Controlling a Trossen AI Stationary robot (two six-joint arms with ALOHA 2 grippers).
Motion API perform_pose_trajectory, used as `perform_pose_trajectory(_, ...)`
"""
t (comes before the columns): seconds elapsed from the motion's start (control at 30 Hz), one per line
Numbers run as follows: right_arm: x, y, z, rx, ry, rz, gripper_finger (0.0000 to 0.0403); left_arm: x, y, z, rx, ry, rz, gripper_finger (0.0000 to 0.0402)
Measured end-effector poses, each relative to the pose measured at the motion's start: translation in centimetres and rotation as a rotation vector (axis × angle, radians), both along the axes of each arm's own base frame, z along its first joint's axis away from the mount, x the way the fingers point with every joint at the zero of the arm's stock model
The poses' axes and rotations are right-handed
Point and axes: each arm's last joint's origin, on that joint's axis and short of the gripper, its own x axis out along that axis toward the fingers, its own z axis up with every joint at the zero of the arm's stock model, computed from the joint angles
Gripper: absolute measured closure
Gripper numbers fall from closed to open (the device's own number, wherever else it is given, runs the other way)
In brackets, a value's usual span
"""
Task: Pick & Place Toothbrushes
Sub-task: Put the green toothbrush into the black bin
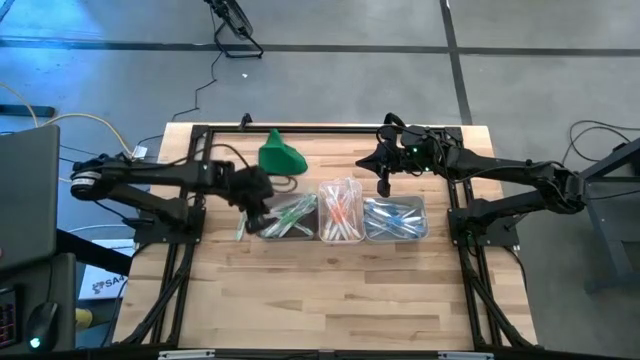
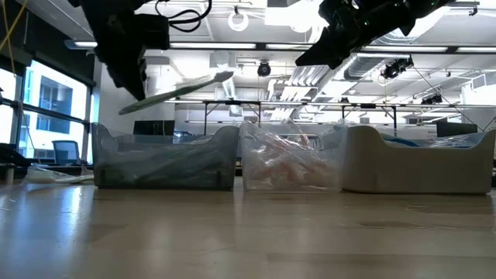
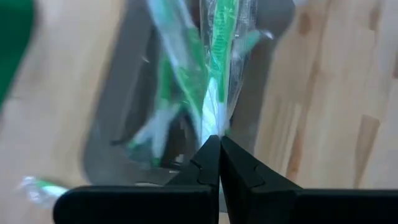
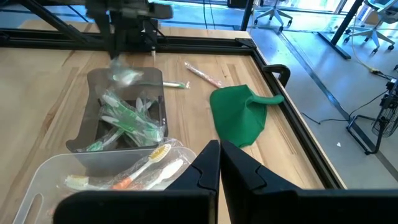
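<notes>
item: green toothbrush (image 3: 219,68) pinched in closed left gripper (image 3: 219,144), above left tub (image 1: 285,222) | right gripper (image 4: 219,149) closed, empty, raised behind right tub (image 1: 396,220) | surface: pale wood table (image 1: 330,290) | room: grey floor, ceiling lights

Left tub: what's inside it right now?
The left tub holds several green toothbrushes in clear wrappers, piled loosely. The left gripper hangs above its end, shut on a wrapped green toothbrush. The tub's floor under the pile is covered.
</notes>
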Motion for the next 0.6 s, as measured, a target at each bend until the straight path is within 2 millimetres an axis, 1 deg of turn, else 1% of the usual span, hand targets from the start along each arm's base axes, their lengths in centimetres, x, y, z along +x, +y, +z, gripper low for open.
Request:
perform_pose_trajectory(0.13, 0.0, 0.0, 0.0, 0.0, 0.0, 0.001, 0.0398, 0.1, -0.9, -1.2, 0.005, -0.006, -0.023, 0.0401)
perform_pose_trajectory(0.2, 0.0, 0.0, 0.0, 0.0, 0.0, 0.0, 0.0398, 0.1, -1.0, -1.8, 0.052, -0.005, -0.006, 0.0401)
perform_pose_trajectory(0.37, 0.0, 0.0, 0.0, 0.0, 0.0, 0.001, 0.0398, -0.1, -0.6, -2.1, 0.229, 0.016, 0.064, 0.0401)
perform_pose_trajectory(0.5, 0.0, 0.0, 0.0, 0.003, 0.0, -0.001, 0.0398, 0.0, -0.6, -2.1, 0.283, 0.024, -0.005, 0.0401)
perform_pose_trajectory(0.6, 0.0, 0.0, -0.1, 0.006, 0.005, -0.001, 0.0398, 0.2, -0.6, -2.4, 0.283, 0.037, -0.038, 0.0401)
